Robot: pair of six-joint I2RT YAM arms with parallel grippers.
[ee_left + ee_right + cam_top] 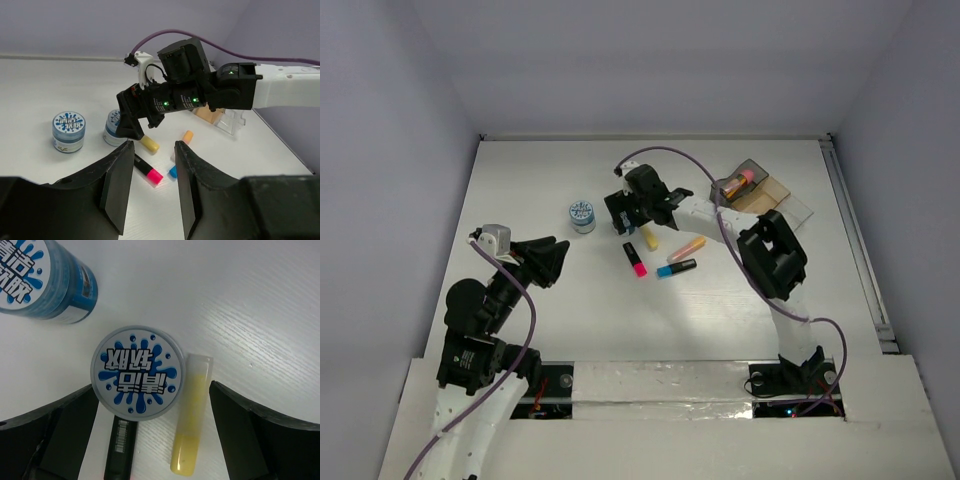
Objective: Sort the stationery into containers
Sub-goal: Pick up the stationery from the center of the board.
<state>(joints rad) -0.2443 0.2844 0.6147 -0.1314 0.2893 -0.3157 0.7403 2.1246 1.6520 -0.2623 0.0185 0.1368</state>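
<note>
"Which piece is the right arm going for?"

"The right tool [152, 387] is hanging straight over a blue-white jar [137, 371]. Its fingers are spread wide, one on each side of the jar, and they're gripping nothing."

"What about the yellow highlighter [192, 420]?"

"It's lying just beside the jar, inside the same gap, between the jar and one finger. Its long axis is running across the line the fingers would close along. So I'm guessing a squeeze would catch both unless the tool centres on the jar alone."

"Is the left arm helping?"

"No. The left tool [155, 145] is hovering open and empty, back toward the near edge, facing the cluster from a distance. The right arm is plainly the nearer one."

"And the rest of the pieces?"

"A second jar [582, 216] is standing on the tabletop [520, 180], apart to the left. The pink-black highlighter [635, 258], orange highlighter [687, 248] and blue-black highlighter [677, 268] are lying loose near the right tool. The glue stick [738, 182] is sitting in the smoky grey tray [757, 166], well apart at the far right."
</note>
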